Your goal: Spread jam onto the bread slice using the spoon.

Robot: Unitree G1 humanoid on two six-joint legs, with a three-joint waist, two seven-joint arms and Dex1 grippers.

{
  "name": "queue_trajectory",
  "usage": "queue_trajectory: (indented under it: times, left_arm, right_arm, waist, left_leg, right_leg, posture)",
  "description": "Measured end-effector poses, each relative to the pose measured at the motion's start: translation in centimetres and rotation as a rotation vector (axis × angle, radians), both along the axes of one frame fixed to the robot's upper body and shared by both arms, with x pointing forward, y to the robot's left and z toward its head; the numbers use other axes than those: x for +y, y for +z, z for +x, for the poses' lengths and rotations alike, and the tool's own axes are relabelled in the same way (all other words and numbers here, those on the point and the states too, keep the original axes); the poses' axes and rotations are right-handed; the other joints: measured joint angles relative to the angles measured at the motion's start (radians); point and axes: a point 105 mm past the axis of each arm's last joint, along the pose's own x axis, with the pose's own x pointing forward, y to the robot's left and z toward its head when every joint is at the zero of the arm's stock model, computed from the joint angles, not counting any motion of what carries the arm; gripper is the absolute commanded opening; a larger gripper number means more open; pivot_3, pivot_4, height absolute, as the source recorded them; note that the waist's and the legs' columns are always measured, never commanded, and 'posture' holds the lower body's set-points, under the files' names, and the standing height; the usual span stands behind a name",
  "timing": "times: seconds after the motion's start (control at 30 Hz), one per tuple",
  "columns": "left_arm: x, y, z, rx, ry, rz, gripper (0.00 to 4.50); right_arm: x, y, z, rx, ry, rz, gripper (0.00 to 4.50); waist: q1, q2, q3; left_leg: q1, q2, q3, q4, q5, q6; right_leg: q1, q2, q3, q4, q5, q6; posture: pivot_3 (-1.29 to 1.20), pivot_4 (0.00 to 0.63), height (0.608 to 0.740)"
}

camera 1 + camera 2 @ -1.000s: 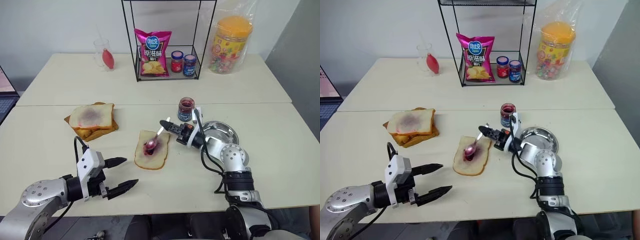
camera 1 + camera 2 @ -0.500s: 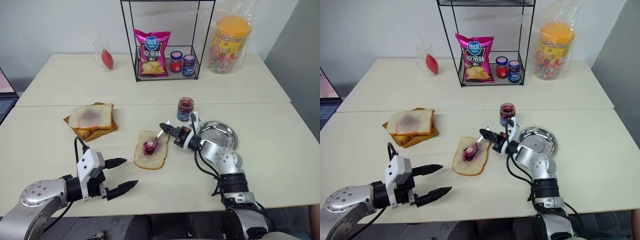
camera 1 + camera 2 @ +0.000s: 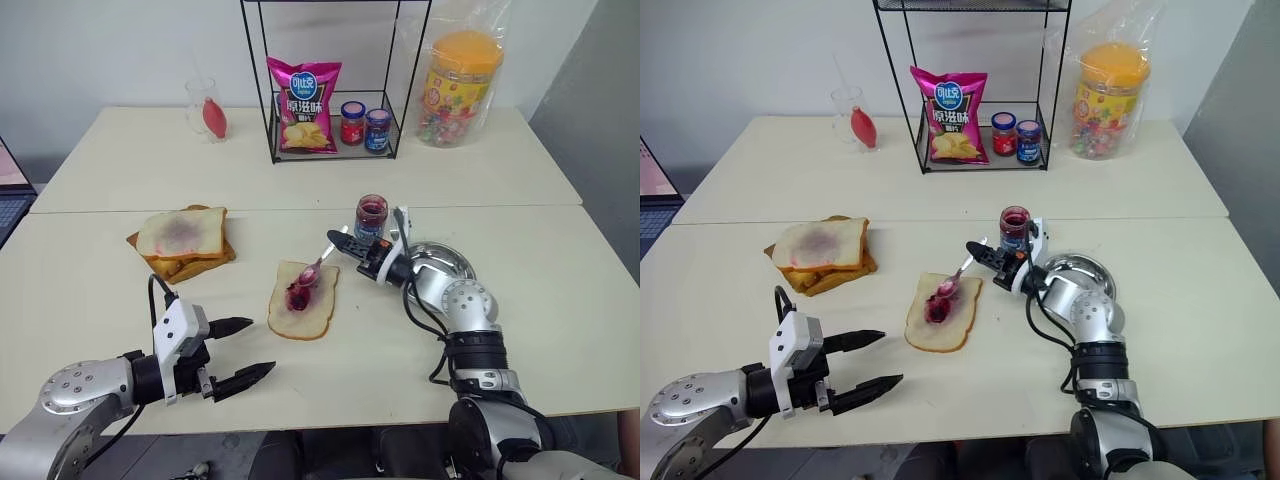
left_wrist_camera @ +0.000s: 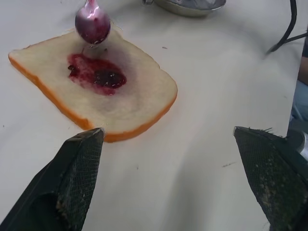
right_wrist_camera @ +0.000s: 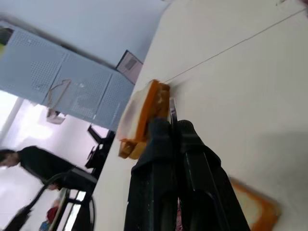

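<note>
Left eye view shows the bread slice (image 3: 304, 300) lying flat near the middle of the near table (image 3: 90, 270), with the right gripper (image 3: 345, 249) reaching over its far corner, fingers pinched together on the handle of the spoon (image 3: 313, 273). The spoon slopes down from the gripper so that its bowl hangs over the far part of the slice; from the left wrist view the bowl (image 4: 92, 24) is coated dark red and appears just clear of the bread rather than pressed into it, though I cannot be sure of the gap. On the slice, the jam (image 4: 96, 74) sits as a small dark patch with a thicker blob in it, around the centre and toward the far side; the wide margin toward the crust is bare. So I judge jam has been delivered but barely spread: what is left is to drag the bowl across the patch and draw it out toward the edges. The open jam jar (image 3: 372, 217) stands just behind the right gripper, beside a steel dish (image 3: 440, 262). The left gripper (image 3: 250, 351) hangs near the table's front edge, close beside the slice's near left side, fingers wide apart and holding nothing.
</note>
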Motion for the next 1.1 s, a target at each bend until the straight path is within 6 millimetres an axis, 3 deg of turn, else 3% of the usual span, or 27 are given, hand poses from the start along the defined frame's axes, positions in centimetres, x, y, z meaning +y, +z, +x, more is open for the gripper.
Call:
queue_trajectory:
  times: [0.17,0.37,0.53,0.8,1.0,1.1]
  left_arm:
    - [0.8,-0.1,-0.1,0.008,0.031,0.003,4.50]
    - [0.9,-0.5,-0.4,0.030,0.037,0.003,4.50]
    - [0.9,-0.5,-0.5,0.031,0.037,0.003,4.50]
    - [0.8,-0.4,-0.3,0.023,0.032,0.003,4.50]
    - [0.5,0.0,0.1,0.001,0.023,0.001,4.50]
    - [0.4,0.1,0.3,-0.009,0.028,-0.008,4.50]
  right_arm:
    - [1.1,-1.2,-1.2,0.040,0.044,-0.025,0.03]
    - [1.9,-2.7,-0.7,0.046,0.008,-0.093,0.03]
    - [1.2,-3.1,-0.4,0.022,0.009,-0.123,0.03]
    - [-1.9,-3.1,0.3,0.024,-0.026,-0.153,0.03]
    - [-2.3,-2.8,0.3,0.045,-0.023,-0.139,0.03]
    - [-1.9,-1.2,-0.2,0.022,-0.014,-0.077,0.03]
  waist:
    - [-0.001,0.000,0.000]
    - [-0.001,0.000,0.000]
    - [0.000,0.000,0.000]
    - [0.000,0.000,0.000]
    - [0.001,0.000,0.000]
    - [0.000,0.000,0.000]
  left_leg:
    - [0.000,0.000,0.001,0.000,0.000,0.000]
    - [0.000,0.000,0.001,0.001,0.000,0.000]
    - [0.000,0.000,0.001,0.001,0.000,0.000]
    - [0.001,-0.001,0.001,0.001,0.000,0.000]
    - [0.000,-0.001,0.001,0.001,0.000,0.000]
    - [0.000,-0.001,0.001,0.001,0.000,0.000]
  right_leg:
    - [0.000,0.000,0.001,0.000,0.000,0.000]
    - [0.000,0.000,0.001,0.000,0.000,0.000]
    - [0.000,0.000,0.001,0.000,0.000,0.000]
    - [0.001,0.000,0.001,0.000,0.000,0.000]
    - [0.001,0.000,0.001,-0.001,0.000,0.000]
    - [0.000,0.000,0.001,0.000,0.000,0.000]
  posture:
    - [0.00,0.150,0.740]
    - [0.00,0.150,0.740]
    - [0.00,0.150,0.740]
    - [0.00,0.150,0.740]
    - [0.00,0.150,0.740]
    - [0.00,0.150,0.740]
